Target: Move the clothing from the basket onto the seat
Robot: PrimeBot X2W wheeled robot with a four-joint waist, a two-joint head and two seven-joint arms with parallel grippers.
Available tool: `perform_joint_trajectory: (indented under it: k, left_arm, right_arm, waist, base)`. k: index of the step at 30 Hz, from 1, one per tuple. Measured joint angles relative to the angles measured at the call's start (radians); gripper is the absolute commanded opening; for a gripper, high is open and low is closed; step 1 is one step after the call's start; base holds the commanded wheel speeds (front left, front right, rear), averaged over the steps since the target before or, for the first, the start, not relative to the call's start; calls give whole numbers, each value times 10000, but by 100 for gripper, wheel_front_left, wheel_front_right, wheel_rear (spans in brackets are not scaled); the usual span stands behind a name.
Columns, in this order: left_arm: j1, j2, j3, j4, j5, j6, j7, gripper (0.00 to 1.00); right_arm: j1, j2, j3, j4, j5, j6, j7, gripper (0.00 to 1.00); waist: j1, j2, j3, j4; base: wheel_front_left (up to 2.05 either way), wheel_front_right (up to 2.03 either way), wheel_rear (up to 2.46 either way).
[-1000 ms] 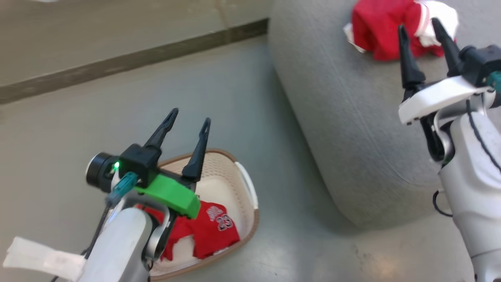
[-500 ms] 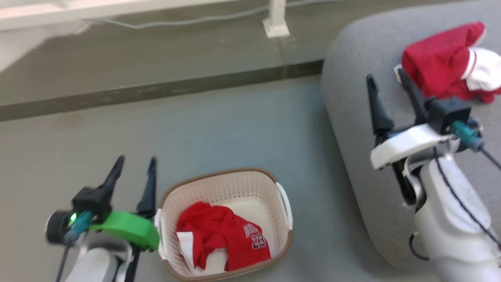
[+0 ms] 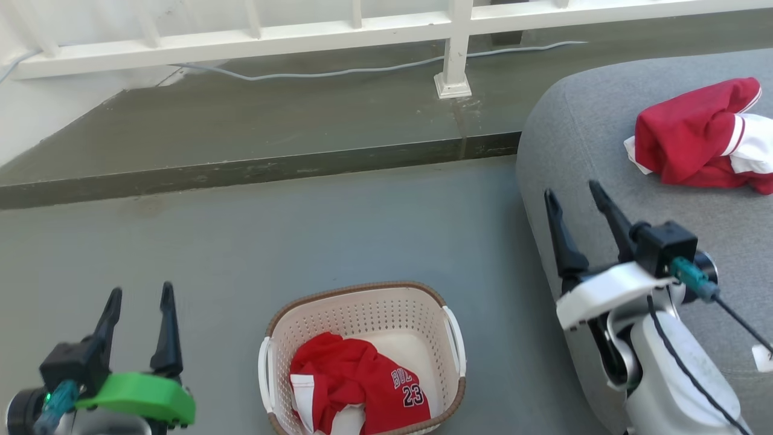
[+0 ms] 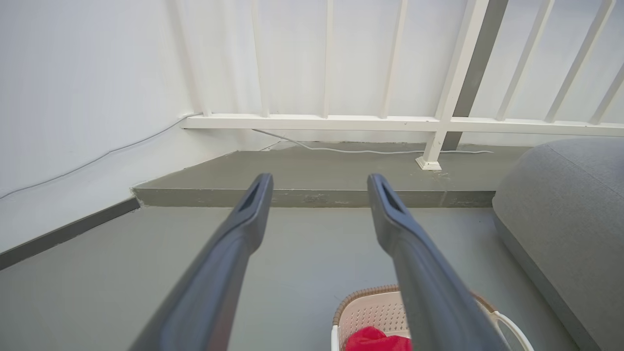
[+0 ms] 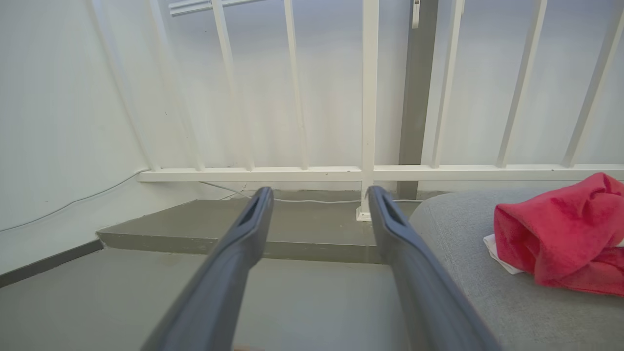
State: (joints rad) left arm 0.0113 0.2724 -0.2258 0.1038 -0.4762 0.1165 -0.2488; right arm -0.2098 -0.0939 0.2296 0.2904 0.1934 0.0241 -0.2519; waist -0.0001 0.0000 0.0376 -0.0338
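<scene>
Red clothing (image 3: 356,383), cream perforated basket (image 3: 362,311), grey seat (image 3: 580,139)

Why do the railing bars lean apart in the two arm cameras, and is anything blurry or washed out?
Left wrist view: the wide lens splays the railing bars and makes the left end effector loom. Right wrist view: same splay, wall washed pale. Head view: sharp, even light; the jersey lettering reads clearly.

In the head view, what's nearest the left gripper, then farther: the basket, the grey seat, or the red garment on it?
From the left gripper:
1. basket, to its right
2. seat, farther right
3. red garment, lying on that seat
</scene>
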Motion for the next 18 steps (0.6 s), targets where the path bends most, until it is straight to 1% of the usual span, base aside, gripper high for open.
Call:
perform_joint_trajectory:
  k: [5,6,8,11,16,18]
  left_arm:
    - [515,-52,378,-397,113,0,-2,100]
    - [584,-65,460,-499,140,0,-2,100]
    - [684,-121,608,-621,150,0,-2,100]
    - [862,-201,696,-830,213,0,-2,100]
    - [1093,-347,834,-1051,286,31,-2,100]
    - [1162,-360,888,-1150,514,44,-2,100]
  right_arm:
    - [461,33,-54,-173,17,-102,0,100]
    - [552,36,-69,-215,29,-165,0,100]
    - [654,63,-119,-282,63,-173,0,100]
    - [788,75,-165,-376,104,-257,0,100]
    - [875,121,-190,-520,107,-268,0,100]
    - [987,161,-176,-533,115,-268,0,100]
  waist:
    - [0,0,-19,-50]
    - [0,0,-19,-56]
    - [0,0,-14,-63]
    - [0,0,-7,-70]
    - [0,0,9,-67]
    - [0,0,18,-63]
  base:
    - [0,0,0]
    - [0,0,0]
    - [0,0,0]
    - [0,0,0]
    - [0,0,0]
    - [0,0,0]
